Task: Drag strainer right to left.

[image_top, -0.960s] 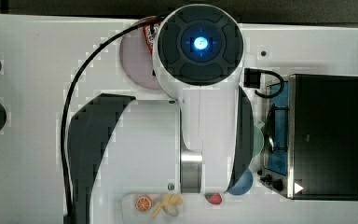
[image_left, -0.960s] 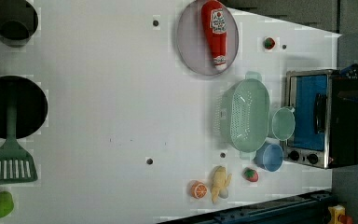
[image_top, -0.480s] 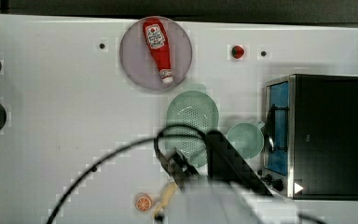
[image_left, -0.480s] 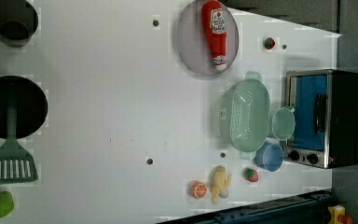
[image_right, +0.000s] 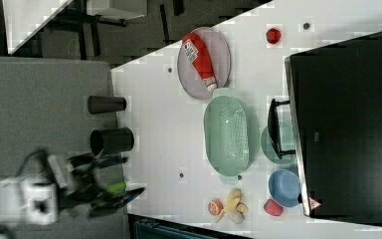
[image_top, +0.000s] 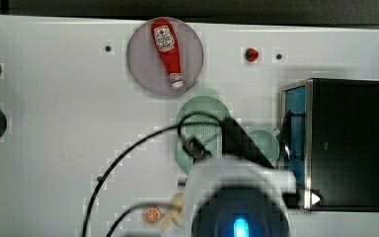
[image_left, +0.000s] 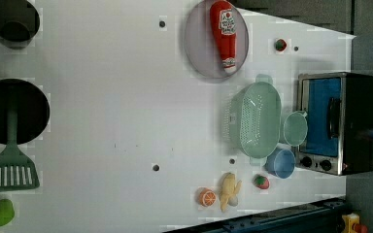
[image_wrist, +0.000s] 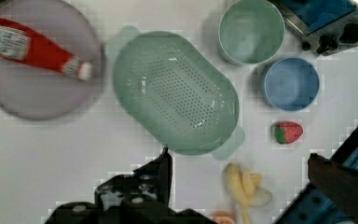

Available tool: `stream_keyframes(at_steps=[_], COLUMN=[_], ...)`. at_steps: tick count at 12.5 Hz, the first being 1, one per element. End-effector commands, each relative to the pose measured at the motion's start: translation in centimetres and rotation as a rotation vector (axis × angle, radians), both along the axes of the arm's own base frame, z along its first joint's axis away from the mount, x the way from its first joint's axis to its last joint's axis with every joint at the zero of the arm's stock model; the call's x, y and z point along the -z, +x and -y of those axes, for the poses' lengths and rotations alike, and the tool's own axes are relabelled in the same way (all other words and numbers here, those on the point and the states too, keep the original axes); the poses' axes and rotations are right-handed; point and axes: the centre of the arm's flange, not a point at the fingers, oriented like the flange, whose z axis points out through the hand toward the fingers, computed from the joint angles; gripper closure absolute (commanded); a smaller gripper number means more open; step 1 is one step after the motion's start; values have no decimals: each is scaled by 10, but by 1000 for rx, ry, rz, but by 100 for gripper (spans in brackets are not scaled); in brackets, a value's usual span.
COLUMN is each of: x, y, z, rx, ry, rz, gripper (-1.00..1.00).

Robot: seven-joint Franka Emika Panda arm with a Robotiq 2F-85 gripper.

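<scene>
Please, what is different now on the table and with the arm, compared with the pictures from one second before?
In the top view the arm has swept from the upper middle toward the bottom edge, uncovering the plate with the ketchup bottle. The pincer has opened wide and holds nothing. The strainer, mug, blue bowl and toaster oven stayed in place.

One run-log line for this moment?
phase: approach | gripper: open, holding nothing | strainer: untouched, between ketchup plate and mint mug | drag: not begun
</scene>
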Motion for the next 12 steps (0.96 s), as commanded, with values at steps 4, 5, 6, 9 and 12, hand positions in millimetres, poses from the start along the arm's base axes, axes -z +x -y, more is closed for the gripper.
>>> stream_keyframes(at_steps=[4, 5, 6, 9, 12], x=[152, 173, 195, 260, 317], y=[21, 24, 26, 32, 36], z=[0, -2, -4, -8, -10], rx=[242, 297, 365, 499, 508], ry=[1, 0, 0, -6, -7], rz=[-3, -3, -3, -28, -48], gripper=[-100, -100, -100, -100, -100])
